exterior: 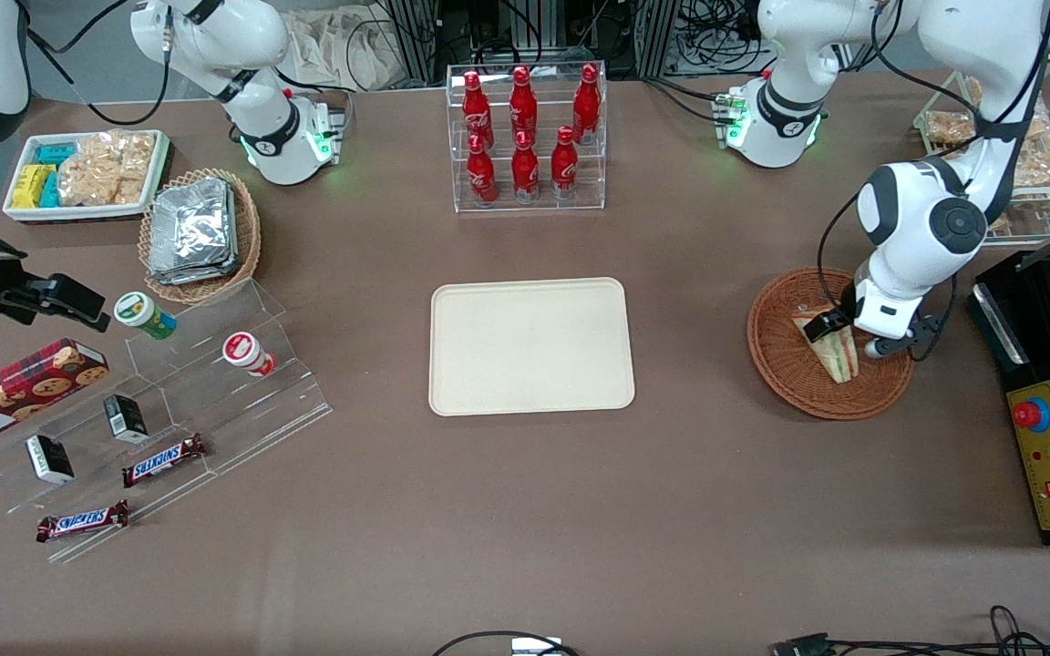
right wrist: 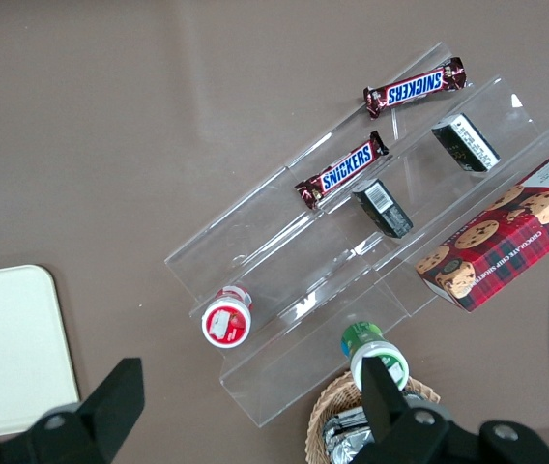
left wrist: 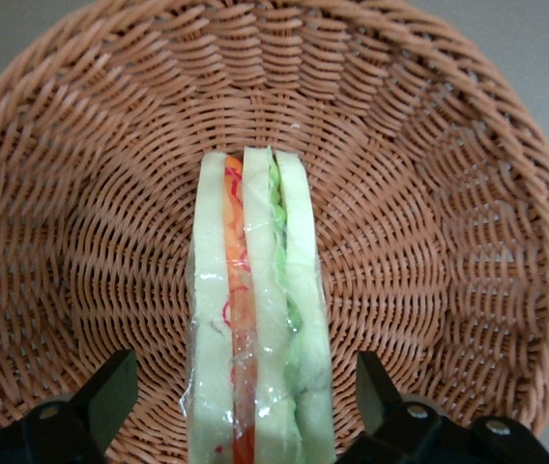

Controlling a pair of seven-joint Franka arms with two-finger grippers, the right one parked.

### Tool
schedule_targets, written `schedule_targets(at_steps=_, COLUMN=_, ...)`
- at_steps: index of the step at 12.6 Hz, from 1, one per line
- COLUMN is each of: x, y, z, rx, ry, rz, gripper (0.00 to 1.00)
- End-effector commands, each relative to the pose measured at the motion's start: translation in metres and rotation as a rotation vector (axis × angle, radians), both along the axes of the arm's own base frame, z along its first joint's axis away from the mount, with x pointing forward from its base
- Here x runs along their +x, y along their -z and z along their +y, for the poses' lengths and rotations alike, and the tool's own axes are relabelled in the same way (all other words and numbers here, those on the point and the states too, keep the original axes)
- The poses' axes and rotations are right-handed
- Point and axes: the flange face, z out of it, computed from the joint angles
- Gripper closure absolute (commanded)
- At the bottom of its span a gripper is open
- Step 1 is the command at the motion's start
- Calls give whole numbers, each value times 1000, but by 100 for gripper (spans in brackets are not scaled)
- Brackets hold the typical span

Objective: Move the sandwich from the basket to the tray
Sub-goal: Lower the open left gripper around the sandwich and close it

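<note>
A: Where does the sandwich (exterior: pixel 837 351) sit?

B: In the reddish-brown wicker basket (exterior: pixel 785 364), toward the working arm's end of the worktop (exterior: pixel 525 510). It rests on the woven floor, standing on edge, so the wrist camera looks onto its cut face: an orange-red stripe and a green stripe between pale bread slices, all under clear wrap.

A: And the tool?

B: The tool (left wrist: pixel 245 396) is down inside the basket, over the sandwich. Its two black fingers (left wrist: pixel 110 391) are spread wide, one on each side of the wedge, with bare wicker showing between each finger and the wrap. It has hold of nothing.

A: Does either finger touch the wrap?

B: Not in the wrist camera; both stand clear of it. From the front the arm covers part of the sandwich, but most of the wedge shows there.

A: The tray?

B: The cream tray (exterior: pixel 530 346) lies flat in the middle of the worktop, well apart from the basket, with nothing on it. A clear rack of red bottles (exterior: pixel 525 137) stands farther from the front camera than the tray.
</note>
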Motion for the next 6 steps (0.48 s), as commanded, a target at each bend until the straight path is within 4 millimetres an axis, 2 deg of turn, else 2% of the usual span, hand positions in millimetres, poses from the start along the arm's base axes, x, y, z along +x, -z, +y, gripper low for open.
schedule_targets(at_steps=1, x=0, y=0, z=-2, rx=-4, ry=-13, rz=-17, gripper=73)
schedule_targets(at_steps=2, x=1, y=-1, z=-2, rx=-5, ry=-16, rz=-18, gripper=87)
schedule_targets(at_steps=6, x=3, y=-5, z=-5, rx=-6, ry=-9, rz=-23, gripper=85)
